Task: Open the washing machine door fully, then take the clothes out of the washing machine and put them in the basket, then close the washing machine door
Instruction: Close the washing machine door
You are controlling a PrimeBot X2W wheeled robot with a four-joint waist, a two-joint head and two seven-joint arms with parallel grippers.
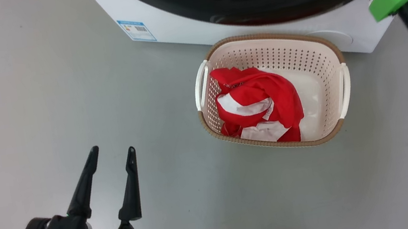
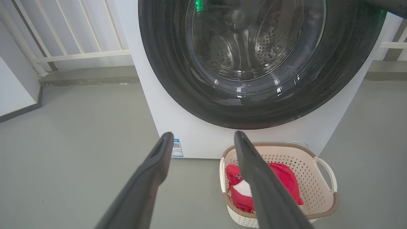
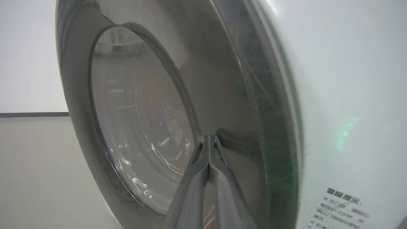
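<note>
From the head, the red clothes (image 1: 258, 106) lie in the basket (image 1: 269, 34) on the floor (image 1: 61, 92) just in front of the washing machine (image 1: 173, 25), while the left tool (image 1: 113, 149) hangs spread and empty, well apart from the basket. The left wrist shows the door (image 2: 178, 79) flat against the machine's front, apparently shut. At the right wrist, the right tool (image 3: 209, 138), fingers pressed together, rests its tips on the door's black rim. I judge this the closing step, calling for a firm push there until the latch catches.
</note>
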